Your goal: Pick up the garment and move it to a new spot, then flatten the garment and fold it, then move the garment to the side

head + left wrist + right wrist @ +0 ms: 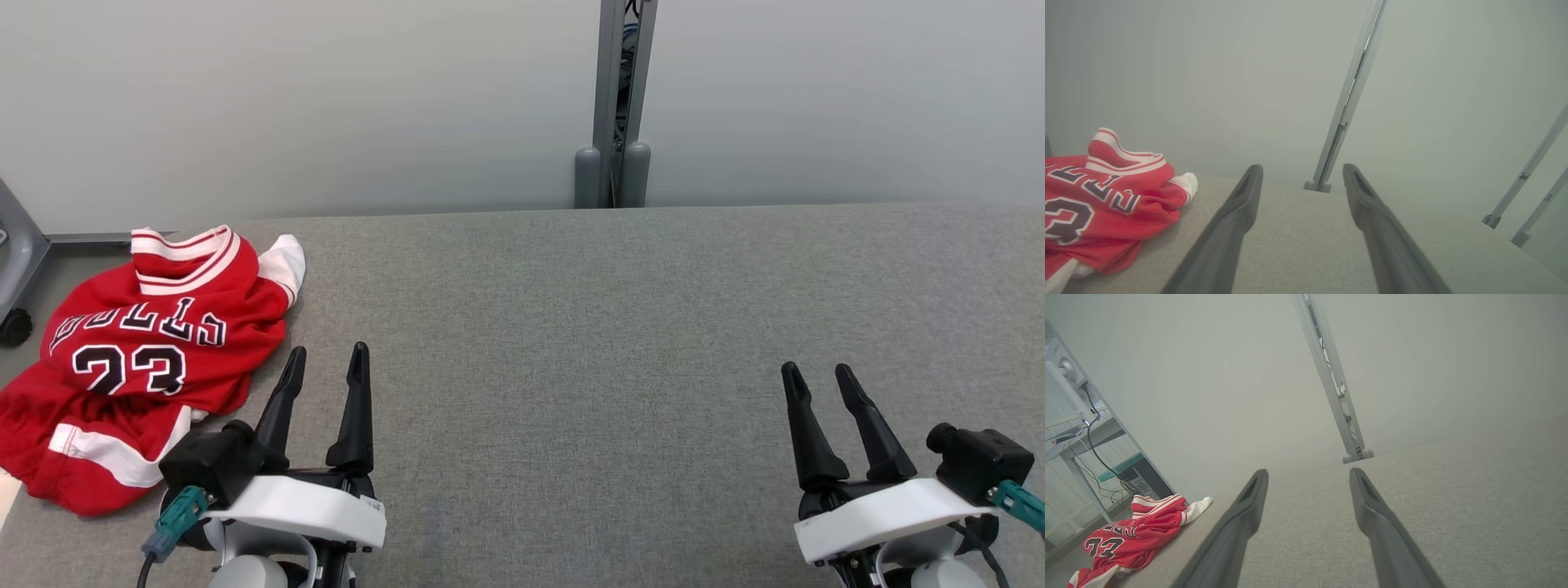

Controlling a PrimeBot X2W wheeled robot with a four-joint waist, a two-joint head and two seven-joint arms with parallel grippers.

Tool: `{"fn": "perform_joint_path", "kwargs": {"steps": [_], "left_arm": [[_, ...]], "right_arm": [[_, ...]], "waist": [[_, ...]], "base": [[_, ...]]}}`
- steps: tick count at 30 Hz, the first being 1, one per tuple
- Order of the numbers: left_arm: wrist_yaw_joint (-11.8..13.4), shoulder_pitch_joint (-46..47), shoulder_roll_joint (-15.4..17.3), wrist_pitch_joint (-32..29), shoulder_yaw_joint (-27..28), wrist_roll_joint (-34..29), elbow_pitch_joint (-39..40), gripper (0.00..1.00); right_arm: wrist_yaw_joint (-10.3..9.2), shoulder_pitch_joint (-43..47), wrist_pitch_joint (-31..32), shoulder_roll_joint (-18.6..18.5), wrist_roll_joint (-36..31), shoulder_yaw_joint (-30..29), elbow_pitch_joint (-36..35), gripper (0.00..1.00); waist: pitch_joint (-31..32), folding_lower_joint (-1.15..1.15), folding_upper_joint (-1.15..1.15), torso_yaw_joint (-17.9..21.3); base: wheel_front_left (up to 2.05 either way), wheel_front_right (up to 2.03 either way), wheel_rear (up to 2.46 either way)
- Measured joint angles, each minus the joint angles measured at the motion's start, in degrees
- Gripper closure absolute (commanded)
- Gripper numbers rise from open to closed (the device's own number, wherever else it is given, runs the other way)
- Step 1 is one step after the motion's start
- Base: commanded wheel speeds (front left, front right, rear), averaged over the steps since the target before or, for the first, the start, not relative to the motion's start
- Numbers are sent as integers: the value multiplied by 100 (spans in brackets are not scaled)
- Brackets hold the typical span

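Note:
A red basketball jersey (pixel 139 359) with white trim and the number 23 lies crumpled at the far left of the grey table (pixel 588 327). It also shows at the left in the left wrist view, jersey (pixel 1102 204), and at the lower left in the right wrist view, jersey (pixel 1135 539). My left gripper (pixel 326 355) hovers open just right of the jersey, empty. At the lower right my right gripper (pixel 816 371) is open too, far from the cloth, holding nothing.
A grey metal post (pixel 614 106) stands behind the table's far edge against a pale wall. A grey frame leg with a castor (pixel 15 327) sits past the table's left end. Shelving with cables (pixel 1081 428) stands off to the left.

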State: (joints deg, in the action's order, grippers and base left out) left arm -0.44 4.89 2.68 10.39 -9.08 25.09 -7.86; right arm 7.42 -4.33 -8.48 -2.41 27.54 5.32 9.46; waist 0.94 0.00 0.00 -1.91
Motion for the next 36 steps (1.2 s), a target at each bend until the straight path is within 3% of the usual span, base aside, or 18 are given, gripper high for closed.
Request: {"fn": "perform_joint_path", "kwargs": {"steps": [36], "left_arm": [[109, -325, 3, 378, -45, -1818, 436, 0]], "right_arm": [[1, 289, -519, -16, -1664, 37, -521, 0]], "waist": [[92, 0, 0, -85]], "base": [[0, 0, 0]]}}
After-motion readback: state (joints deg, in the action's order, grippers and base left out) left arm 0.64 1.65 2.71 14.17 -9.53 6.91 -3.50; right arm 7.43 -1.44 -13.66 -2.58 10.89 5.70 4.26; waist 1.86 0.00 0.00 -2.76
